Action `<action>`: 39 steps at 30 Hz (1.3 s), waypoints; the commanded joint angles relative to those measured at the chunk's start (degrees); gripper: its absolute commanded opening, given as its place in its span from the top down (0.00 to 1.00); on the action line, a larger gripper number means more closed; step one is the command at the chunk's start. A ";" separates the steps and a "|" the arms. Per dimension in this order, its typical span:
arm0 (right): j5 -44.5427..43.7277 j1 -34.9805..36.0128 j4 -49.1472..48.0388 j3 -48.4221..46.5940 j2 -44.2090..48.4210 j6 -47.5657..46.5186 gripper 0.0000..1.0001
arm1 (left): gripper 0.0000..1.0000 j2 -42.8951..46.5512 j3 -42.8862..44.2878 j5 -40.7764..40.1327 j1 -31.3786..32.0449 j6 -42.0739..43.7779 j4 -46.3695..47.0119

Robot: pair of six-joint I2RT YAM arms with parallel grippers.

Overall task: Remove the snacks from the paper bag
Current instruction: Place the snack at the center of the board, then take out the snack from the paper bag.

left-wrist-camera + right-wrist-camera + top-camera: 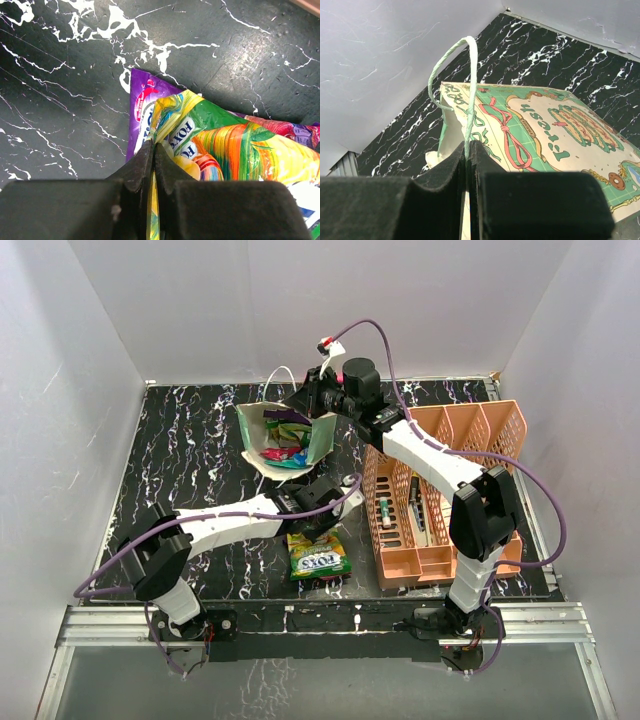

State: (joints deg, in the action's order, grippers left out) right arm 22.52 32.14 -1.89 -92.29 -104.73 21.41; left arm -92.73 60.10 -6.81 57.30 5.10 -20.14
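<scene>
Where the left tool point(154, 147) sits over the near middle of the worktop point(180, 450), its fingers are pressed together on the edge of one yellow-green Fox's packet point(235, 145). This packet reaches away from the fingertips and lies across one purple packet point(142, 107), of which only a corner shows, flat on the worktop. Seen from above, the same yellow-green Fox's packet point(318, 558) lies just in front of the left tool point(316, 525), outside the bag and near the front edge. Right tool point(468, 149): one, fingers closed, pinching one pale cord handle point(467, 65) of the paper bag, which loops up from the fingertips. Paper bag: one, at the far middle of the worktop, tilted with its mouth towards the overhead camera, held by its cord handle by the right tool point(312, 398). Contents of the paper bag point(323, 440): glossy packets point(283, 440) in purple, red and teal-green, overlapping, so their number cannot be told. Peach slotted organiser point(500, 430): one, just right of the yellow-green Fox's packet and of the paper bag, with several compartments; small items point(385, 512) lie in its long middle slots, too small to name. Arms: two.
</scene>
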 commanded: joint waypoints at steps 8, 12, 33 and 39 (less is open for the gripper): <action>-0.43 -0.34 -2.33 0.01 2.79 -0.25 0.93 | 0.75 4.79 2.64 1.51 0.04 -2.54 -3.86; -0.16 -0.33 -2.42 0.03 2.67 -0.22 0.93 | 0.56 11.10 4.33 1.92 0.01 -3.90 -7.15; 2.94 -0.35 -2.56 -0.59 2.43 0.56 0.93 | 0.17 28.77 4.22 3.07 -23.95 -8.25 3.42; 2.20 -0.32 -2.41 -0.77 2.89 0.73 0.93 | 0.38 18.25 4.83 5.28 -26.88 -13.99 16.86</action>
State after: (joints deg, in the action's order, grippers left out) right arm 24.60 32.14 -1.69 -92.01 -104.73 21.82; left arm -70.81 65.04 -3.68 31.24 -5.45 -15.55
